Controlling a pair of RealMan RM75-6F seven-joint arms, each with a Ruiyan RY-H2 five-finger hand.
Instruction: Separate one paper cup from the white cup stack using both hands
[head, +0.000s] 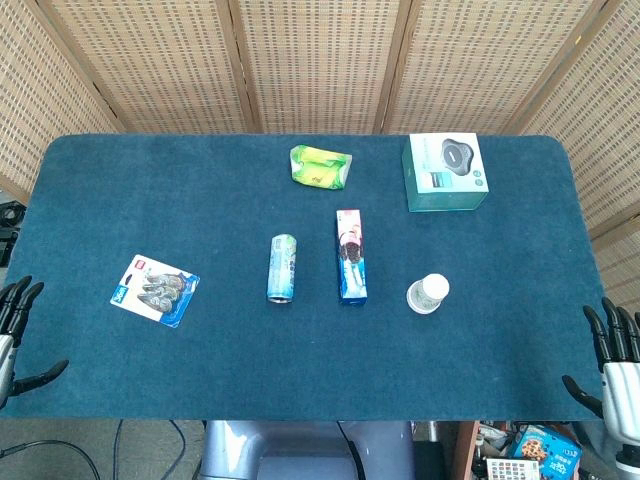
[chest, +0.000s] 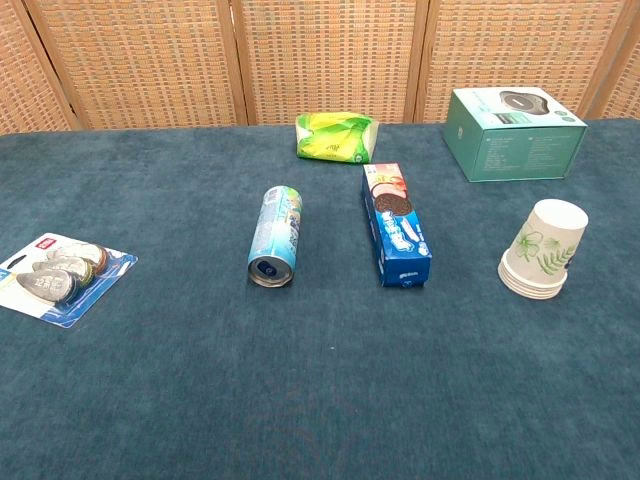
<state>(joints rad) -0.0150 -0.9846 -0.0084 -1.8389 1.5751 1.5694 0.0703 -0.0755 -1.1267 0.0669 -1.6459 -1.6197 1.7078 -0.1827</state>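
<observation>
The white cup stack (head: 428, 293) stands upside down on the blue table, right of centre; in the chest view the cup stack (chest: 543, 250) shows a green leaf print and several nested rims at its base. My left hand (head: 14, 335) hangs at the table's left front edge, fingers spread, holding nothing. My right hand (head: 612, 362) sits at the right front edge, fingers apart and empty. Both hands are far from the cups. Neither hand appears in the chest view.
A blue biscuit box (head: 351, 256) and a lying can (head: 283, 267) are left of the cups. A teal box (head: 445, 172) and a green tissue pack (head: 321, 166) lie at the back. A blister pack (head: 155, 289) lies at the left.
</observation>
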